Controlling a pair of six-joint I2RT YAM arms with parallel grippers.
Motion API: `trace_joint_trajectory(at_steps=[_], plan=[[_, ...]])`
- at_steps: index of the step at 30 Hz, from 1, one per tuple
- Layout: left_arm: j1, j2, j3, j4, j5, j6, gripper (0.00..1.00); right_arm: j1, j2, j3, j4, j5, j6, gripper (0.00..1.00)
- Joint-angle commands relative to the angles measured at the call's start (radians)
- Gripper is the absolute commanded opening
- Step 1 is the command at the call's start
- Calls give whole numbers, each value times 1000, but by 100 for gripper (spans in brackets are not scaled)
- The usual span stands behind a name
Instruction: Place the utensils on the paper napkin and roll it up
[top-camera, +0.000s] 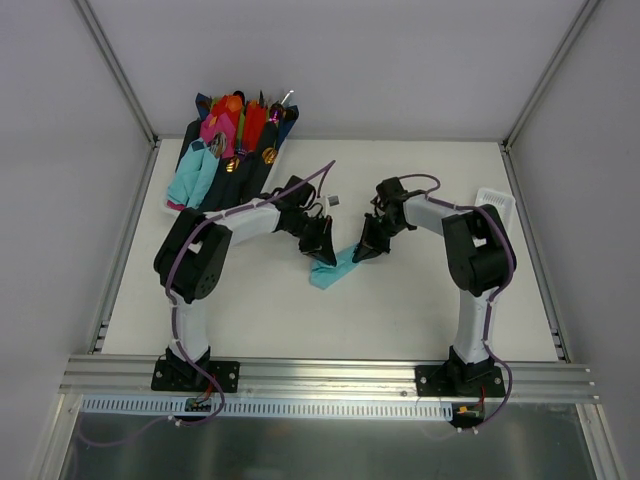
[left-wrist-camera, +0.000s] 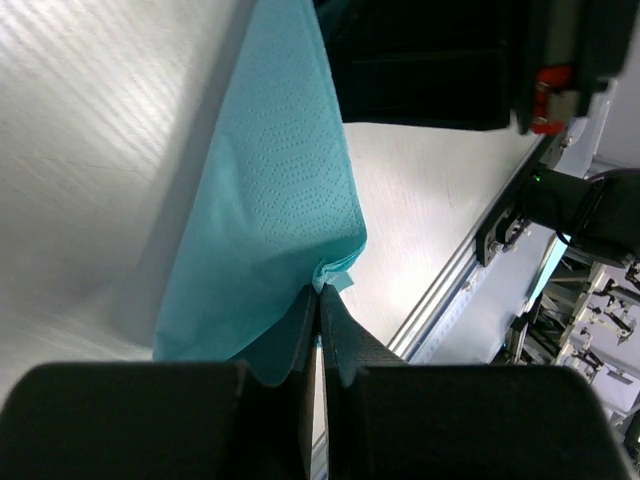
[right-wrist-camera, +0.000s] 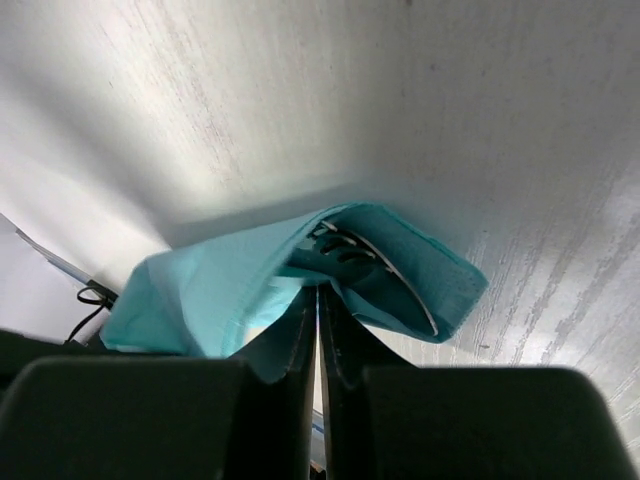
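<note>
White tabletop (top-camera: 400, 310) — matte | teal paper napkin (top-camera: 335, 268) centre | aluminium rail (top-camera: 330, 372) near edge

Robotics lab test cell. A white surface (top-camera: 400, 310) is enclosed by plain white panels (top-camera: 330, 60). Aluminium framing (top-camera: 330, 372) borders it.

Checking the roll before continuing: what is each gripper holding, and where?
Both pinch the paper napkin: the left gripper at a bunched corner, the right gripper at the edge of its open end.
</note>
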Motion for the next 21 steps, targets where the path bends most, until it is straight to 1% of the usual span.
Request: trace_joint_trajectory(at_steps=[1,6,11,17,21], plan=[[-38,-69,-21,-13,34,-32,0,-1,17,-43,-19,92,17,5],[-73,-48,-32,-7,41,-38,0,-1,4,-57,-13,104,33,5],[-113,-9,-76,19,-3,-58,0,1,-6,-58,-13,113,42,5],[-136,44,-83,56,-40,-92,0,-1,-14,-66,-9,117,57,4],[-151,72,-92,69,-96,-104,0,1,-17,-70,-2,112,60,4]])
